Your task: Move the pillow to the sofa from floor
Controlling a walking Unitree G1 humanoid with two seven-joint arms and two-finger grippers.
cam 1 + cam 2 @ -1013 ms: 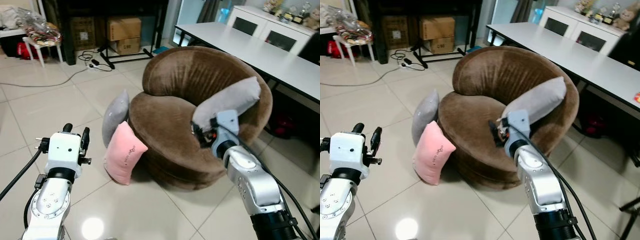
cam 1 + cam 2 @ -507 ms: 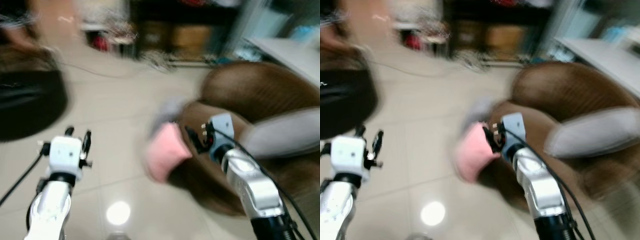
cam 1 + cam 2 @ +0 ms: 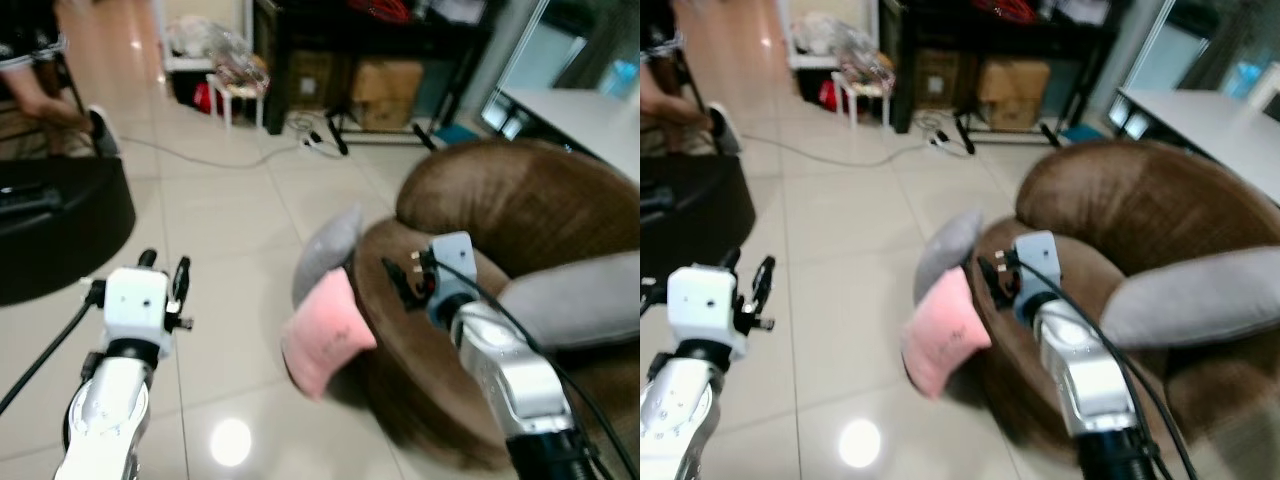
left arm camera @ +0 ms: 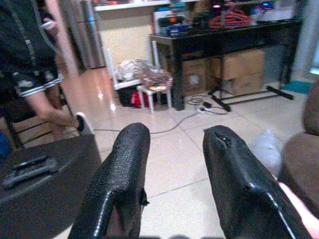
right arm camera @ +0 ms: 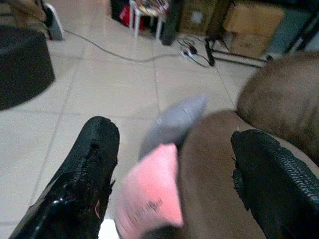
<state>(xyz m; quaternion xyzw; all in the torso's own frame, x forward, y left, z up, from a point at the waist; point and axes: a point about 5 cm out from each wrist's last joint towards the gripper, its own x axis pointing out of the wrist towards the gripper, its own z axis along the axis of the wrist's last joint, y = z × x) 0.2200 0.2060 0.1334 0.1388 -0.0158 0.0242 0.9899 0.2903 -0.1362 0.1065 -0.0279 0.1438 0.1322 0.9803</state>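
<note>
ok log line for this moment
pink pillow: floor, leaning on sofa | right tool: open, empty | left tool: open, idle

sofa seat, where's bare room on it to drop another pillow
The brown seat of the sofa is bare between the backrest and the front edge, left of the grey pillow lying along its right arm. The front left is crowded: the pink pillow and another grey pillow lean there on the floor, with the open right claw above.

Glossy beige tiled floor [image 3: 230, 210]; black shelf [image 3: 370, 40] with cardboard boxes [image 3: 385, 80] at upper centre, white tabletop [image 3: 580, 110] upper right.
</note>
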